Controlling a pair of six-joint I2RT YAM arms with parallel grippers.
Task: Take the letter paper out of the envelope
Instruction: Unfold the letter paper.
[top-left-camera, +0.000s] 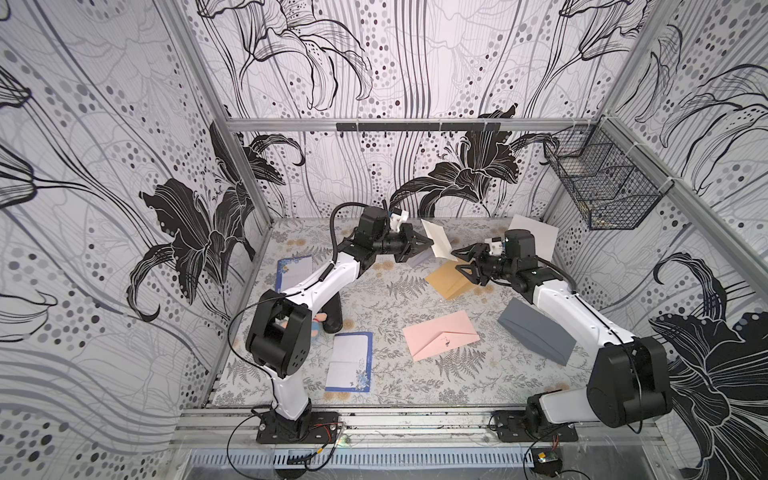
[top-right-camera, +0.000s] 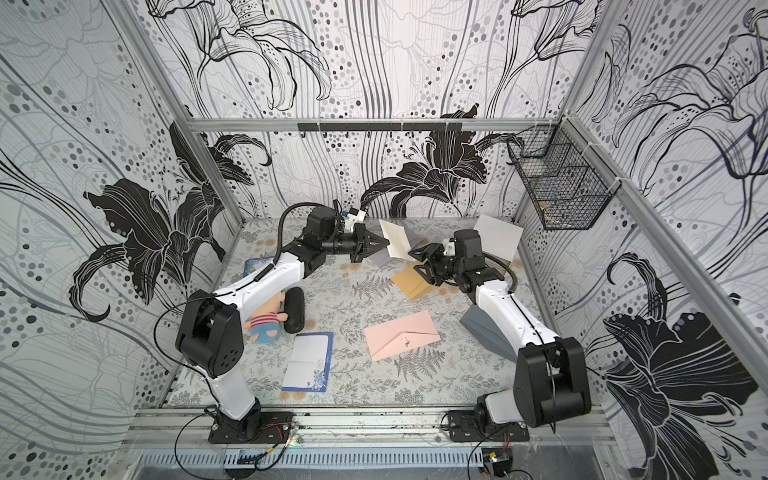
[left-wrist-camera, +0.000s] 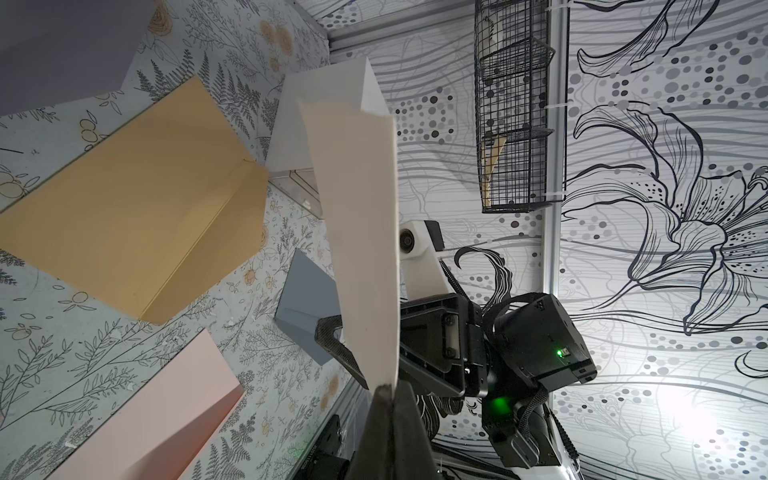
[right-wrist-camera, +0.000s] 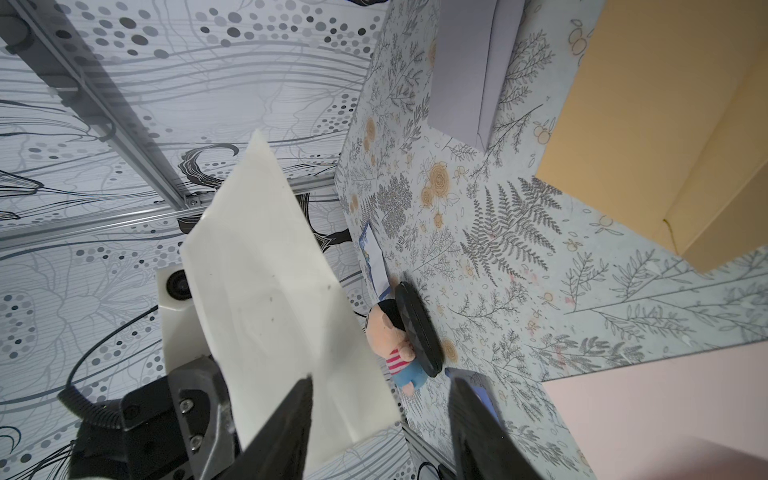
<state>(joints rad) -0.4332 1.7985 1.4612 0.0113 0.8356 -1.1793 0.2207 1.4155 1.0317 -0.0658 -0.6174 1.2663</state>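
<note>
A cream envelope (top-left-camera: 438, 241) (top-right-camera: 397, 243) hangs in the air over the back of the table. My left gripper (top-left-camera: 430, 242) (top-right-camera: 387, 241) is shut on its edge. In the left wrist view the envelope (left-wrist-camera: 361, 232) rises from the closed left gripper (left-wrist-camera: 384, 388). My right gripper (top-left-camera: 456, 261) (top-right-camera: 413, 260) faces it from the right, open, its jaws standing on either side of the envelope's lower corner. The right wrist view shows the envelope (right-wrist-camera: 266, 282) reaching into the gap of the open right gripper (right-wrist-camera: 381, 380). No letter paper shows at the envelope.
On the table lie a tan envelope (top-left-camera: 451, 280), a pink envelope (top-left-camera: 440, 334), a grey one (top-left-camera: 536, 330) and a lavender one (top-left-camera: 419, 257). Two blue-bordered sheets (top-left-camera: 349, 361) (top-left-camera: 293, 272) and a plush toy (top-right-camera: 266, 324) lie near the left arm. A wire basket (top-left-camera: 602, 187) hangs on the right wall.
</note>
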